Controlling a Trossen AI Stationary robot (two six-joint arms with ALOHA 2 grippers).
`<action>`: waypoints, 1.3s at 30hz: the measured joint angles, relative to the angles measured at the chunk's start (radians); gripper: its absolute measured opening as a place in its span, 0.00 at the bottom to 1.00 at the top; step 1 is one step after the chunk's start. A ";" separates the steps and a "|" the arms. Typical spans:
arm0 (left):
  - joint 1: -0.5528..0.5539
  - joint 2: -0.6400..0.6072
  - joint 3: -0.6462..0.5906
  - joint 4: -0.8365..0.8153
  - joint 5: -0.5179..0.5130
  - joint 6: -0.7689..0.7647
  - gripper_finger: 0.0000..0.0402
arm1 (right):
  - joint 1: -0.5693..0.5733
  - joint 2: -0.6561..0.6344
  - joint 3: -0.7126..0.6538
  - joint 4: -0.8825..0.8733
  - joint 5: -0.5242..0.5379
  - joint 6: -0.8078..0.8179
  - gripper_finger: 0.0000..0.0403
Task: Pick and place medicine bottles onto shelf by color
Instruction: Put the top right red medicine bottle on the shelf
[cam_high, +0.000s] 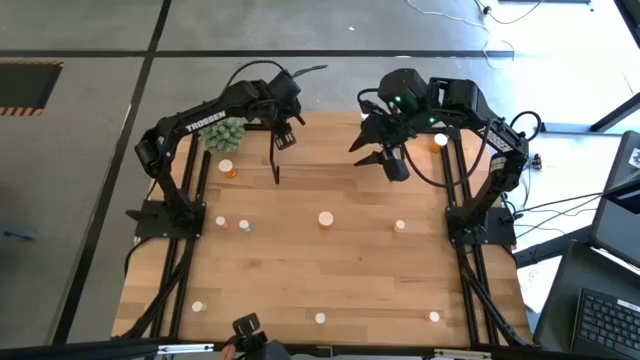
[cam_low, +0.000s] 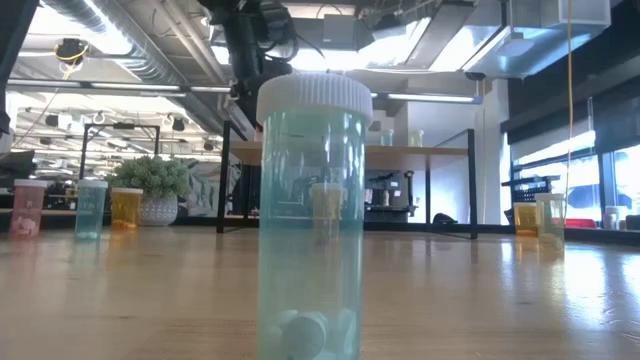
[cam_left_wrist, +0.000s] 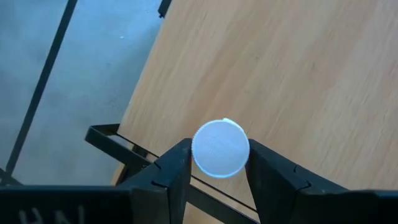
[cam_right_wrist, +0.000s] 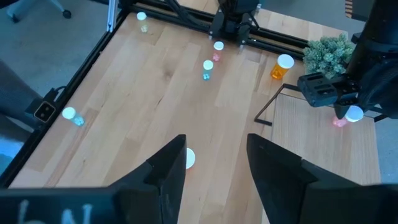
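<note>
while the left gripper (cam_left_wrist: 217, 171) clamps a pink bottle (cam_left_wrist: 220, 148) by its white cap above the shelf (cam_high: 330, 150) at the tabletop's far edge, the right gripper (cam_right_wrist: 211, 165) hovers half open, empty. these bottles look light, rigid, slick; grip just beneath the cap.

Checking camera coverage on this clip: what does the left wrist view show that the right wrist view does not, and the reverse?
Left wrist only: a straight-down look at the pale cap of the bottle clamped in the left claw; the body colour is hidden.

Right wrist only: that bottle's pink body, the shelf beneath it, the plant, an orange bottle, small bottles across the table, and the open, empty right claw.

Both: the left claw gripping the same bottle.
</note>
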 joint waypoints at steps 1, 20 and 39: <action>-0.002 0.000 0.000 0.000 0.000 0.000 0.35 | 0.000 0.000 0.000 0.008 0.000 0.007 0.43; -0.005 -0.017 0.000 0.001 -0.092 0.009 0.35 | 0.000 0.000 0.000 0.025 0.008 0.032 0.43; -0.019 -0.035 0.000 0.001 -0.082 0.000 0.35 | 0.000 0.000 0.000 0.024 0.009 0.032 0.43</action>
